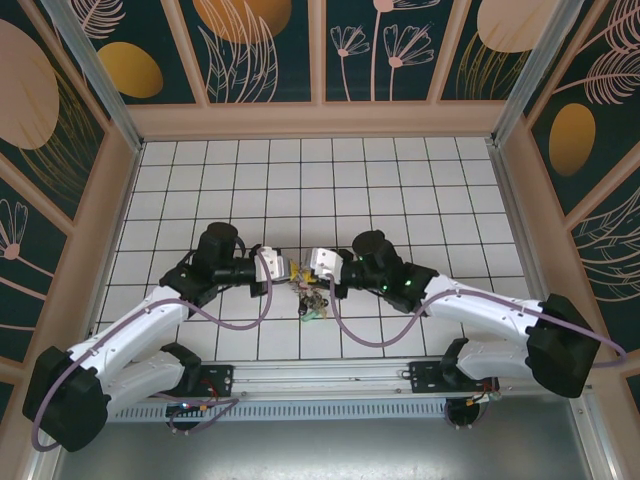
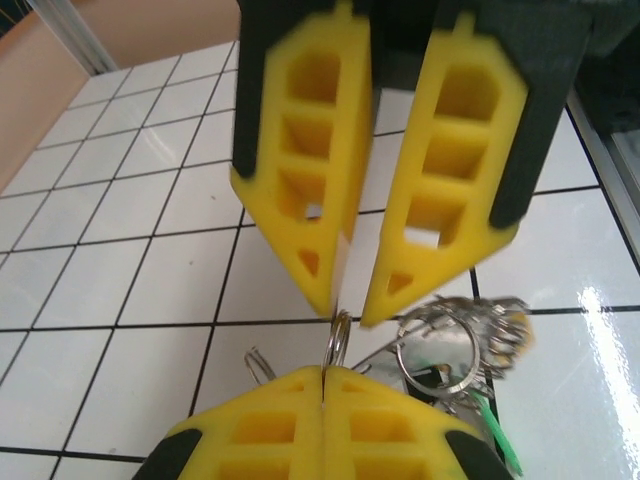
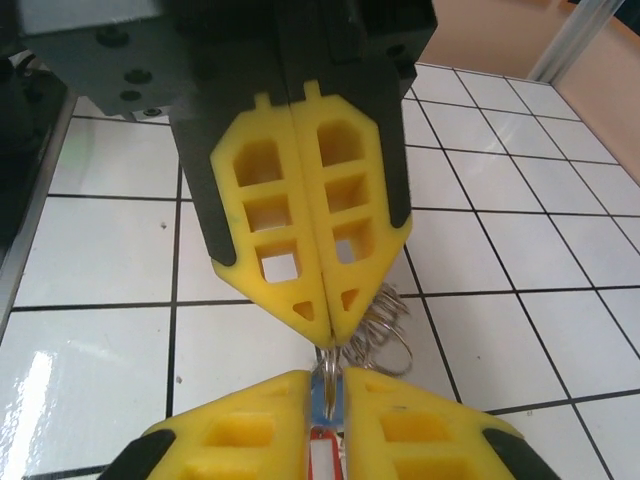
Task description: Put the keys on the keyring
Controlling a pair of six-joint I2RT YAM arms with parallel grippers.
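Observation:
My left gripper point(image 2: 322, 375) is shut on the keyring point(image 2: 338, 340), a thin silvery wire ring that stands on edge out of its yellow fingertips. My right gripper point(image 2: 352, 308) faces it tip to tip with its fingers a little apart. The ring's far edge point(image 3: 328, 375) sits in that gap, and whether it touches a finger is unclear. The two grippers meet over the middle of the tiled floor point(image 1: 300, 275). Below them hangs a bunch of keys point(image 2: 460, 350) on silvery rings with a green tag point(image 2: 495, 430). Blue and red key heads point(image 3: 325, 440) show under my right fingers.
A coil of silvery rings point(image 3: 390, 320) hangs above the white tiled floor point(image 1: 400, 180) behind the left gripper's tips. Patterned walls point(image 1: 320, 50) close in the back and both sides. A metal rail point(image 1: 330, 380) runs along the near edge by the arm bases.

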